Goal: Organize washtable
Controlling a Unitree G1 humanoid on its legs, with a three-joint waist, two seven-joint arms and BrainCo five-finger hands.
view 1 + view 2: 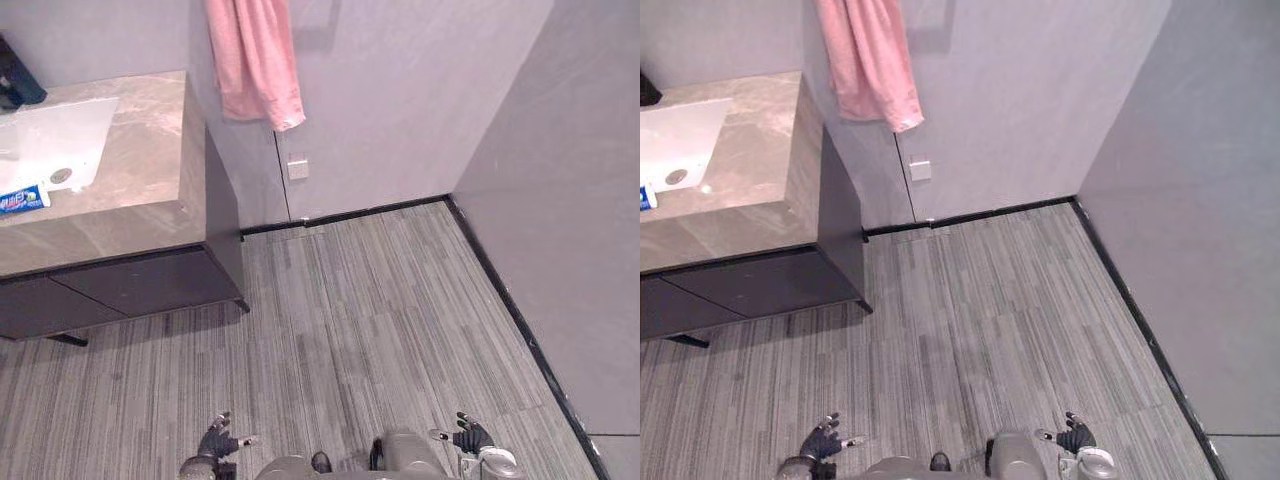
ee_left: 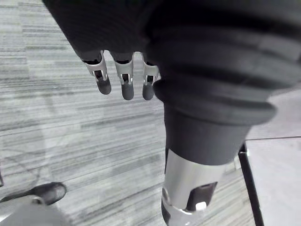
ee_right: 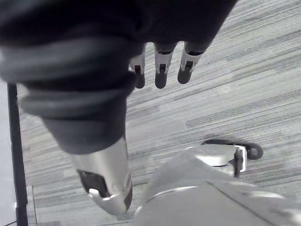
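So both hands are just hanging low over the striped grey floor (image 1: pixel 380 300), well away from the washtable (image 1: pixel 150 180). The left hand (image 1: pixel 217 438) has its fingers (image 2: pixel 124 80) straight and a bit apart, nothing in them. Same deal with the right hand (image 1: pixel 470 436): fingers (image 3: pixel 160 70) loose, spread slightly, holding nothing.

The washtable is a beige stone top over a dark cabinet (image 1: pixel 130 285), tucked against the wall. The white basin (image 1: pixel 50 140) is sunk into the top, and a blue and white tube (image 1: pixel 22 199) lies flat near the front edge of the top, just beside the basin's front rim. There's something dark (image 1: pixel 15 80) at the back edge of the top, can't tell what it is.

A pink towel (image 1: pixel 255 60) hangs on the wall past the washtable's side edge, with a small white wall plate (image 1: pixel 298 168) below it.
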